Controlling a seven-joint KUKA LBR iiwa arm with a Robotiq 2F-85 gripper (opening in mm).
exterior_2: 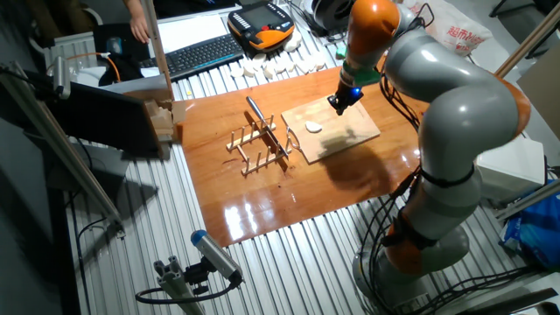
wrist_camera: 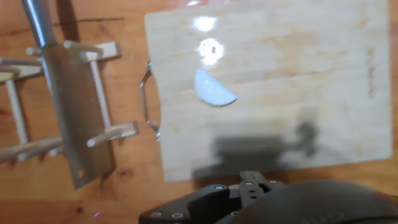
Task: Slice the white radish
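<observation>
The white radish [exterior_2: 313,128] is a small pale half-oval piece lying flat on the light wooden cutting board [exterior_2: 346,136]. In the hand view the radish [wrist_camera: 214,91] lies on the left half of the board [wrist_camera: 311,74]. A cleaver [exterior_2: 260,118] rests on a wooden peg rack [exterior_2: 254,150] left of the board. The hand view shows its blade [wrist_camera: 74,124] and handle [wrist_camera: 38,22]. My gripper [exterior_2: 339,103] hangs above the board's far edge, right of the radish, holding nothing that I can see. Its dark housing [wrist_camera: 249,199] and parts of its fingers show in the hand view.
The board and rack sit on a glossy wooden tabletop [exterior_2: 262,206]. White chunky blocks [exterior_2: 271,65] lie in a row behind it, near a keyboard [exterior_2: 203,52] and a teach pendant [exterior_2: 260,24]. A wooden block stand [exterior_2: 162,121] is at the left edge.
</observation>
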